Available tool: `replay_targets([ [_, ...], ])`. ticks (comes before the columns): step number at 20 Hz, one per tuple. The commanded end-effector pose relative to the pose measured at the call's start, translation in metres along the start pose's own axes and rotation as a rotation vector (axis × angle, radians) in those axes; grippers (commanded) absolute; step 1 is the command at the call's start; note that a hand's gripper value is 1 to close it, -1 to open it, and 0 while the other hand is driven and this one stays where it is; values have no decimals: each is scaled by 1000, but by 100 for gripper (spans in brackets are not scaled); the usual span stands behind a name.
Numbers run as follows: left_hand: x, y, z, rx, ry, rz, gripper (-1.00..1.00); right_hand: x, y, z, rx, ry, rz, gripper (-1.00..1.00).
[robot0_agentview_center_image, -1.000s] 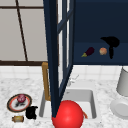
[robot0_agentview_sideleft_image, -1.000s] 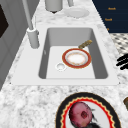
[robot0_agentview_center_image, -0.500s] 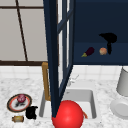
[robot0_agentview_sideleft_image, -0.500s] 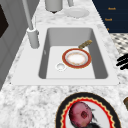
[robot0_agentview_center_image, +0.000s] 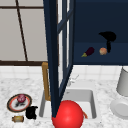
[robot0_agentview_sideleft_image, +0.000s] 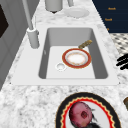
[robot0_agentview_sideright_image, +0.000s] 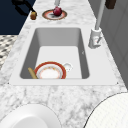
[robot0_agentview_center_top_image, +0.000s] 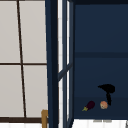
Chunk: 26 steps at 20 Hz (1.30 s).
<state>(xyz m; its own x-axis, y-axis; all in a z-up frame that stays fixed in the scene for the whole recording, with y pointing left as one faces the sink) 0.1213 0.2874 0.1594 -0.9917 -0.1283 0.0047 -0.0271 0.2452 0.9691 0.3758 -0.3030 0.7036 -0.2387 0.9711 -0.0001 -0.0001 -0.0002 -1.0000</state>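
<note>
The right hand (robot0_agentview_center_image: 108, 37) hovers inside the open dark-blue cabinet, fingers extended downward to a small round peach-coloured fruit (robot0_agentview_center_image: 103, 51) resting on the shelf floor. A dark purple eggplant (robot0_agentview_center_image: 88, 52) lies tilted just left of the fruit, stem end pointing lower left.

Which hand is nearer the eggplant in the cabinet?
Right. The right hand hovers inside the cabinet just up and right of the eggplant, beside a peach. The left hand is down in the air at the counter's front edge.
</note>
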Motion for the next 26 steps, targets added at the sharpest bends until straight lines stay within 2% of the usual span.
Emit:
replay_targets([
  [1,0,0,0,0,0,0,0,-3,1,-8,134,7,23,-100],
  [3,0,0,0,0,0,0,0,-3,5,-11,135,25,24,-100],
  [5,0,0,0,0,0,0,0,-2,16,-7,103,28,7,-100],
  [6,0,0,0,0,0,0,0,-1,8,-2,18,17,-5,-100],
  [7,0,0,0,0,0,0,0,-3,5,-8,4,6,-2,-100],
  [8,0,0,0,0,0,0,0,-3,8,-6,4,6,-2,-100],
  [9,0,0,0,0,0,0,0,-3,18,-7,100,-3,-16,-100],
  [10,0,0,0,0,0,0,0,-3,10,-7,123,-11,-20,-100],
  [26,0,0,0,0,0,0,0,-3,26,-5,123,-18,-22,-100],
])
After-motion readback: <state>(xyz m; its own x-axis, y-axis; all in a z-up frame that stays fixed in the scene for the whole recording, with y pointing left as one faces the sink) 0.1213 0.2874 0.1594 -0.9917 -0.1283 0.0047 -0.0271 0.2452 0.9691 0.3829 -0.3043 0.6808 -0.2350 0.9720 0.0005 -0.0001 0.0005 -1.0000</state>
